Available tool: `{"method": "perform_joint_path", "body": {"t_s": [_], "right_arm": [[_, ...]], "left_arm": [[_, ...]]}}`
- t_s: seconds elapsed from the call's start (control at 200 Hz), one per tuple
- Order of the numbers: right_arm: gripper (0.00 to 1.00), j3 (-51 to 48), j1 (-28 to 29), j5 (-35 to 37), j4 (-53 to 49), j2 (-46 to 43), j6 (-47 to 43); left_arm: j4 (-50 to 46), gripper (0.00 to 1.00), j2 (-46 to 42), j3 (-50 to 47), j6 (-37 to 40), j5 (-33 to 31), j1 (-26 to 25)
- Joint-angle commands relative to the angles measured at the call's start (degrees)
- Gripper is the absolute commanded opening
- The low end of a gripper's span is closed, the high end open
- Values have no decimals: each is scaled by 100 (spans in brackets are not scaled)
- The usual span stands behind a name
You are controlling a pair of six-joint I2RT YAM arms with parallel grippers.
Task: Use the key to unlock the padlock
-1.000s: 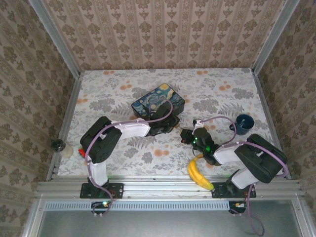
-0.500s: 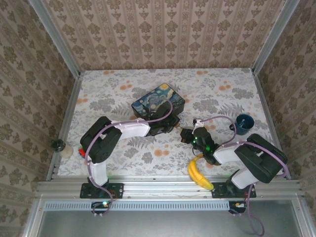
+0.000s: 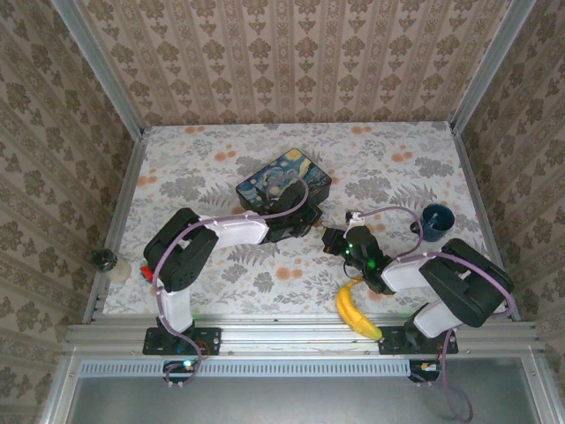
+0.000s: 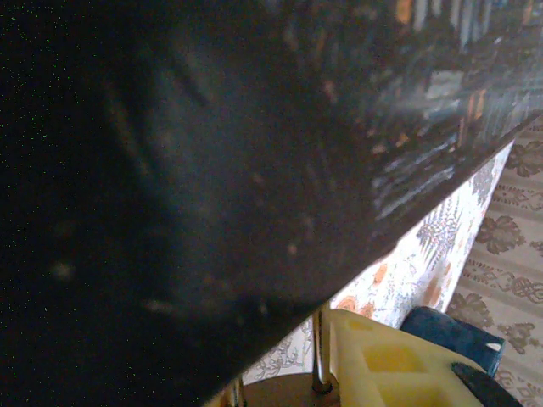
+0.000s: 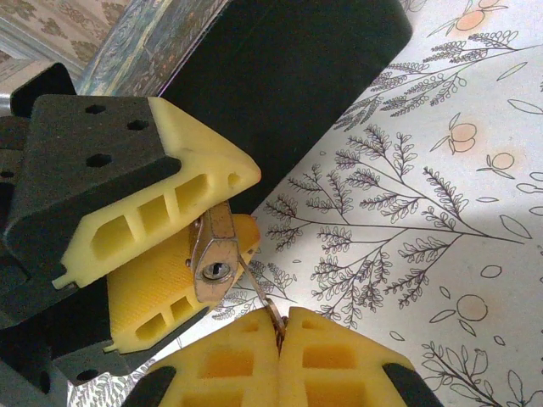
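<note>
The small brass padlock (image 5: 212, 253) is clamped between the yellow fingers of my left gripper (image 5: 246, 208), keyhole facing the right wrist camera. My right gripper (image 5: 280, 326) is shut on the key (image 5: 259, 288). The thin blade slants up-left and its tip rests against the padlock's right edge, beside the keyhole and outside it. In the left wrist view the silvery shackle (image 4: 321, 348) rises from the padlock body, next to a yellow finger (image 4: 382, 365). From above, the left gripper (image 3: 309, 223) and the right gripper (image 3: 333, 240) meet just in front of the painted box.
The starry-night box (image 3: 282, 181) sits right behind both grippers, and its dark side (image 4: 212, 170) looms close to the left wrist. A blue cup (image 3: 434, 221) stands at the right. A banana (image 3: 356, 314) lies near the right arm's base.
The right wrist has shifted very slightly towards the left gripper. Both grips are unchanged.
</note>
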Motion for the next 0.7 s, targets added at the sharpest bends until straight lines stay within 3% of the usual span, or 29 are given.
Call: {"method": "perform_joint_path", "body": {"t_s": [0.0, 0.695], "right_arm": [[0, 5, -19, -71, 31, -114, 162], [0, -172, -125, -59, -433, -830, 145]], "left_arm": [[143, 0, 262, -164, -566, 557, -19], [219, 0, 232, -220, -567, 535, 19]]}}
